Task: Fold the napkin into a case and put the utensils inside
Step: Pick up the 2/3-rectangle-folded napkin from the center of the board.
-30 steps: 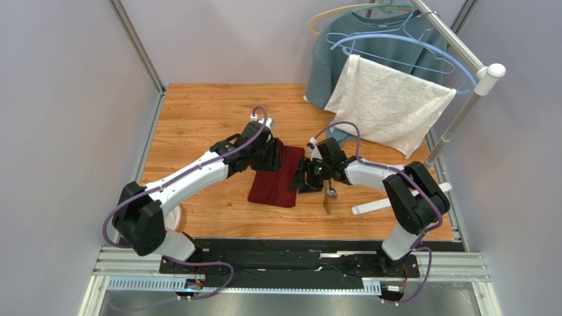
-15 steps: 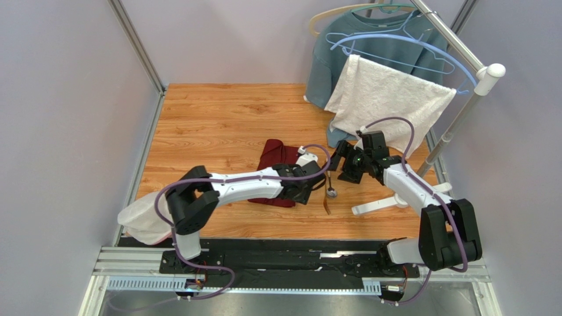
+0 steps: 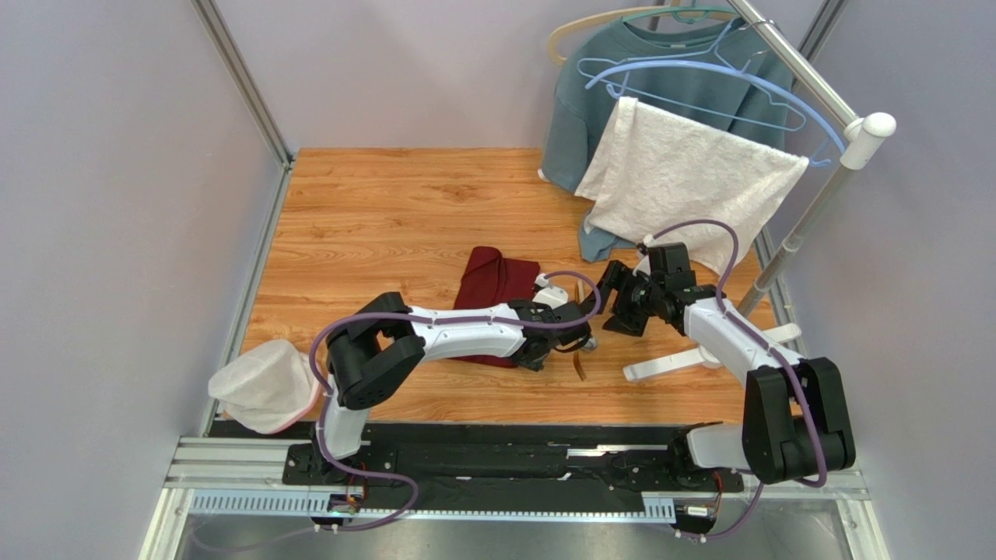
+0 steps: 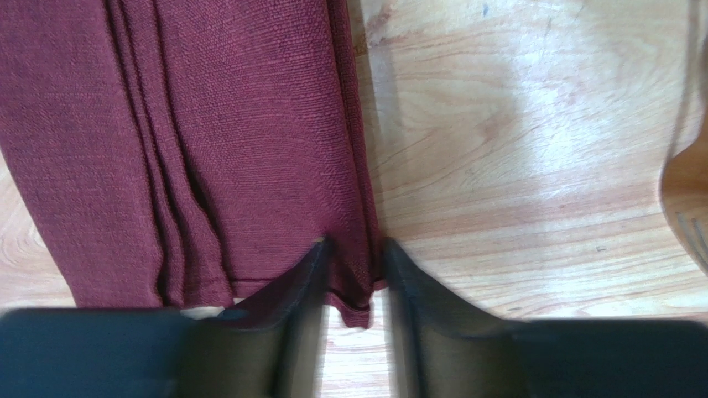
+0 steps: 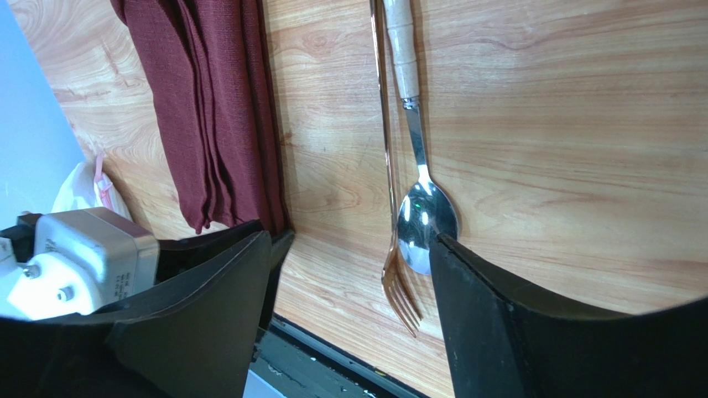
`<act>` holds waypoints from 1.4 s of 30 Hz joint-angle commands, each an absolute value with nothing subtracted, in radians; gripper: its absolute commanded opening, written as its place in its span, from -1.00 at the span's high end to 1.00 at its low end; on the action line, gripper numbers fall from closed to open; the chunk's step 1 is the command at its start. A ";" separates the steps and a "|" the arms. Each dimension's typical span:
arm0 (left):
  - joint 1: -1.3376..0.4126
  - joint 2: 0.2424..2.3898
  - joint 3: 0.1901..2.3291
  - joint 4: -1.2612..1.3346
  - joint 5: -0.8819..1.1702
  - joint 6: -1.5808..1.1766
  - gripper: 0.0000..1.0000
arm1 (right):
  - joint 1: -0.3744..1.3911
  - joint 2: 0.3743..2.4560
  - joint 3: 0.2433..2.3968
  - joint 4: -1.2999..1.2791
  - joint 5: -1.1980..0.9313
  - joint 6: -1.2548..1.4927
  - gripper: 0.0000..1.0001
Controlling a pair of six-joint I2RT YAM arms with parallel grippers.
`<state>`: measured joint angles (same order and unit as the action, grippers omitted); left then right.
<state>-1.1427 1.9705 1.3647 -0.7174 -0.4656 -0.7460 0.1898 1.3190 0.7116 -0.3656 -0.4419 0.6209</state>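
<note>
Between the fingers [image 4: 291, 315] of the left tool [image 4: 353, 249] runs the near right edge of the napkin [image 4: 249, 124]. One finger is over the maroon cloth and the other sits at its border with the bare wood. The gap is narrow, and I cannot tell whether the cloth is truly pinched. Beyond that tool the napkin stretches away flat on the worktop [image 3: 386, 210], folded lengthways in several layers into a narrow oblong. Off to the tool's right, apart from the cloth, lies the golden fork [image 4: 685, 215].

The right tool [image 5: 351, 240] is released, its fingers spread wide with nothing in them. Just ahead of it the spoon [image 5: 425, 217] and the fork lie side by side on the wood, heads toward the tool, the spoon's bowl close to the tip of one finger. The napkin's folded end lies by the other finger. Farther off, past this tool, a white towel [image 3: 690, 193] and a grey-blue sweatshirt [image 3: 585, 128] hang from a rail.
</note>
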 commanded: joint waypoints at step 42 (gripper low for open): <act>-1.088 1.713 1.267 -0.658 -0.219 -0.729 1.00 | 0.376 1.867 0.850 0.195 -0.572 0.904 -0.42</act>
<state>-1.0954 1.7607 1.2758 -0.6857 -0.2405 -0.7418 0.3721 1.8359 0.8669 0.1417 -0.6209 0.8909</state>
